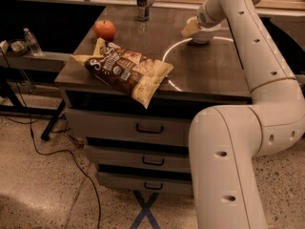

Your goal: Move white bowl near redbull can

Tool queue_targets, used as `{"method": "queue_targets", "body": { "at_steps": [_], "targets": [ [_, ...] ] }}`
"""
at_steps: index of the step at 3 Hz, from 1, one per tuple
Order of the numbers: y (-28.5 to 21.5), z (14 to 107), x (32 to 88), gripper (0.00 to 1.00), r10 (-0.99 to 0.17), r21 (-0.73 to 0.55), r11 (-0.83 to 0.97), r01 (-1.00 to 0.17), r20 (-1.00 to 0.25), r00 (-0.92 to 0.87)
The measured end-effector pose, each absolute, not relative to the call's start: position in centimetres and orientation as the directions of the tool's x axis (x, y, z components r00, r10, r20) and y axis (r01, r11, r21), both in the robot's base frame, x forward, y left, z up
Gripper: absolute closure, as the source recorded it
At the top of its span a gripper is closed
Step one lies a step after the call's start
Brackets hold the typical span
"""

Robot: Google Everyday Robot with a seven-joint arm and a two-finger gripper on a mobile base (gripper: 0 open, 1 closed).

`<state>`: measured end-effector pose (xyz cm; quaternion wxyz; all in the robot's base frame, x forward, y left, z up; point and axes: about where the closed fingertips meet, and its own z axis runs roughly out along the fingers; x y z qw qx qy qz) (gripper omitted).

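a clear water bottle (pixel 32 41) stands on a low shelf off the left side of the bench (pixel 209 75), and a dark cable (pixel 71 163) trails across the speckled floor below it

on the bench top, a red apple (pixel 105 29) sits close to the left edge, towards the back left corner. just in front of it lies a brown chip bag (pixel 126 70), flat and slanted, reaching from the left edge to the front edge, with its lower corner hanging over the front

the redbull can (pixel 142 1) stands upright at the back edge, a little left of the middle, well apart from the apple and the bag

right of the can, a thin pale curve (pixel 167 56) runs over the dark top from the front towards the back

the white bowl (pixel 209 33) rests upright on the bench towards the back right, well apart from the redbull can. the gripper (pixel 189 30) is at the bowl's left rim, touching or just beside it; i cannot tell whether it is closed on the bowl or open

the white arm (pixel 267 56) comes down from the top right, passing over the right edge of the bench, and its thick lower section fills the front right

under the bench top are three drawers (pixel 150 128) with dark handles, and a blue tape cross (pixel 145 209) marks the floor below them
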<state>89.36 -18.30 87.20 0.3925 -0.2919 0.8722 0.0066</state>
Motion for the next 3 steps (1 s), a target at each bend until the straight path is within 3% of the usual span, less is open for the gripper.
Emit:
{"method": "queue_targets", "body": {
  "at_steps": [2,3],
  "targets": [
    [-14.5,90.7,89.0,0.83,-0.601,-0.295,0.749,-0.594,-0.681,-0.419],
    [-11.7,95.4,89.2,1.0,-0.718,-0.452,0.626,-0.635,-0.652,-0.243]
  ]
}}
